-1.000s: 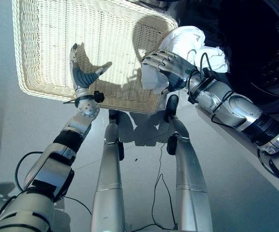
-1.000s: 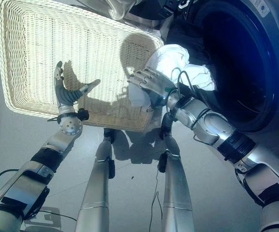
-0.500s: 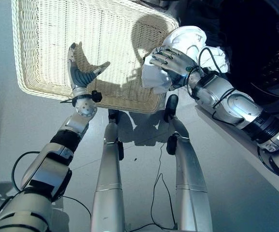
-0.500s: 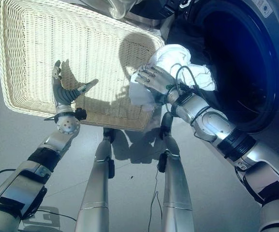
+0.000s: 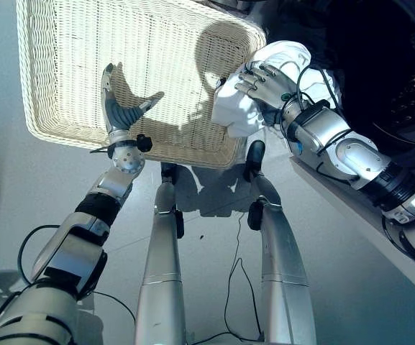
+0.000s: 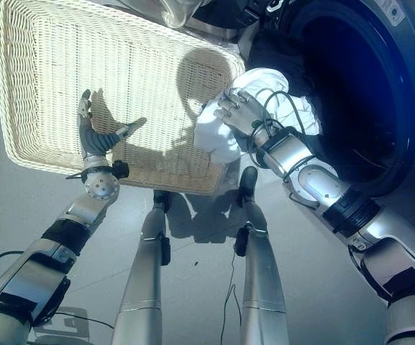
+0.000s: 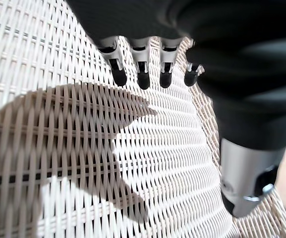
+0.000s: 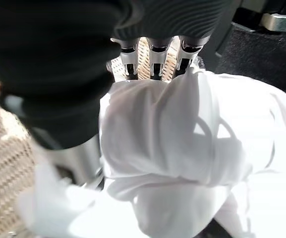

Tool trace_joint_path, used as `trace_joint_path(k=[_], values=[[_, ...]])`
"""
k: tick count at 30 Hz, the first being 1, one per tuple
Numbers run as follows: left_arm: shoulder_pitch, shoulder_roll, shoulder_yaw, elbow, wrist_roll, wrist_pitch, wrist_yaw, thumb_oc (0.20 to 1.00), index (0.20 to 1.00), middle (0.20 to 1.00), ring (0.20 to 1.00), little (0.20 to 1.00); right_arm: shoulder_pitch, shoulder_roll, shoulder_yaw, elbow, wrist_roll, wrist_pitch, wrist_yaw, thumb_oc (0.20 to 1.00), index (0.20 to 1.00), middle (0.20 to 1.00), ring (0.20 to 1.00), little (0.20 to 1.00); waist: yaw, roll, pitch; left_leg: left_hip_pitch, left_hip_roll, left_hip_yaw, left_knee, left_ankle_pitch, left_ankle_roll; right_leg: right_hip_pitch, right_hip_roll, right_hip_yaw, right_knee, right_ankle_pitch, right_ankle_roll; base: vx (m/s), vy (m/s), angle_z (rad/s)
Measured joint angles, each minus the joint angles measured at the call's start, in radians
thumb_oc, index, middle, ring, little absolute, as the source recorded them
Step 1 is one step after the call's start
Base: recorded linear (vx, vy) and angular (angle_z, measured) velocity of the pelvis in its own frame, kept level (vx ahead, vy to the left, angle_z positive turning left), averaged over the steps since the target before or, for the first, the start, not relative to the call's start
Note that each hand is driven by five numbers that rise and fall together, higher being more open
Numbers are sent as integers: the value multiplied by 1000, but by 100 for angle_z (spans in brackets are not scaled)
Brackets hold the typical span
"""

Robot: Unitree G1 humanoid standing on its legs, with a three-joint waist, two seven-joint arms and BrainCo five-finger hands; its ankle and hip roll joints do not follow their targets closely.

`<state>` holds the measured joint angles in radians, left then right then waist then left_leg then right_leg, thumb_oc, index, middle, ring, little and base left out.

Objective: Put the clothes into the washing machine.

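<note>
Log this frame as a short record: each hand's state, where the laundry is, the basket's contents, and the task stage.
left hand: open, fingers straight, held over the wicker basket, holding nothing
right hand: fingers nearly spread on the white cloth, just starting to close
white cloth: bunched, between the basket's corner and the washing machine opening
basket contents: no clothes seen on the visible weave
task stage: cloth at the drum's mouth, not yet inside, grasp just starting
</note>
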<state>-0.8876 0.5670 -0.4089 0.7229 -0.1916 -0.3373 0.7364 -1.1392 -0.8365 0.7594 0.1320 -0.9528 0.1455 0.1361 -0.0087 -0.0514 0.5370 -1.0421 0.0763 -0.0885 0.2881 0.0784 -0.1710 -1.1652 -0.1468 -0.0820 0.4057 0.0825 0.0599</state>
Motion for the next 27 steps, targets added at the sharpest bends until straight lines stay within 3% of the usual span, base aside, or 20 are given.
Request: trace_joint_path(k=[22, 27], values=[[-2, 0, 0, -30, 0, 1, -1, 1000, 1000, 1000, 1000, 1000, -16, 1, 4, 54, -4, 11, -58, 200, 200, 200, 200, 200, 2, 0, 0, -1, 0, -1, 0, 0, 0, 0, 0, 0, 0, 0, 0, 0, 0, 0], [-3, 0, 0, -29, 0, 1, 0, 1000, 1000, 1000, 1000, 1000, -13, 1, -2, 75, 191, 47, -150, 200, 200, 200, 200, 200, 1, 0, 0, -1, 0, -1, 0, 0, 0, 0, 0, 0, -1, 0, 0, 0, 0, 0]])
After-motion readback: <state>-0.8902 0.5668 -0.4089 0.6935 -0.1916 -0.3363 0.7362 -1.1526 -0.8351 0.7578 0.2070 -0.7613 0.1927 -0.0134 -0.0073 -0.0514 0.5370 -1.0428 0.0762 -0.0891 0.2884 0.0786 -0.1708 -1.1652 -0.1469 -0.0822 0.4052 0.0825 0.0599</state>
